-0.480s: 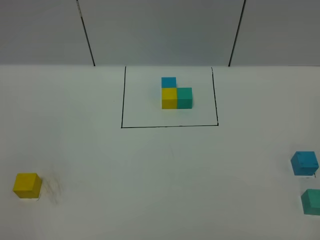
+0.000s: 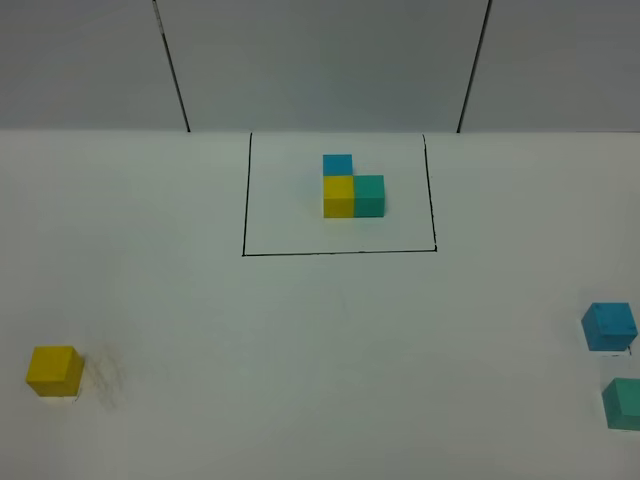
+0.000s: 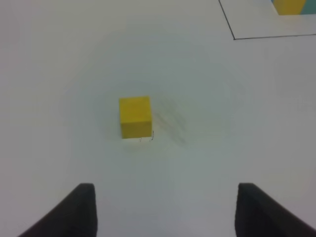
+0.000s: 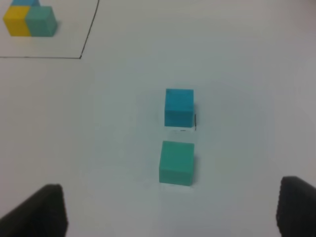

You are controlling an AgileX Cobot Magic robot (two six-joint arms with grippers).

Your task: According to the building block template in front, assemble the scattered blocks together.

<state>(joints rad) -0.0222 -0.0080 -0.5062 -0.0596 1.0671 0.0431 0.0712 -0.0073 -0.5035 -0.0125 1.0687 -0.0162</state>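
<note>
The building block template point(image 2: 352, 190) is a blue, yellow and teal L inside a thin black rectangle at the far middle of the table. Of the scattered blocks, the yellow cube point(image 2: 54, 370) lies alone at the near left. The sky blue cube point(image 2: 609, 326) and the teal-green cube point(image 2: 624, 404) lie close together at the near right edge. No arm shows in the high view. In the left wrist view, my left gripper point(image 3: 168, 212) is open and empty, short of the yellow cube point(image 3: 135, 117). My right gripper point(image 4: 170, 212) is open and empty, short of the teal-green cube point(image 4: 177, 163), with the blue cube point(image 4: 178, 107) beyond.
The white table point(image 2: 300, 330) runs back to a grey wall with two dark vertical seams. Faint smudges mark the surface beside the yellow cube. The template's edge point(image 3: 289, 6) shows in the left wrist view and the template point(image 4: 28, 20) in the right wrist view.
</note>
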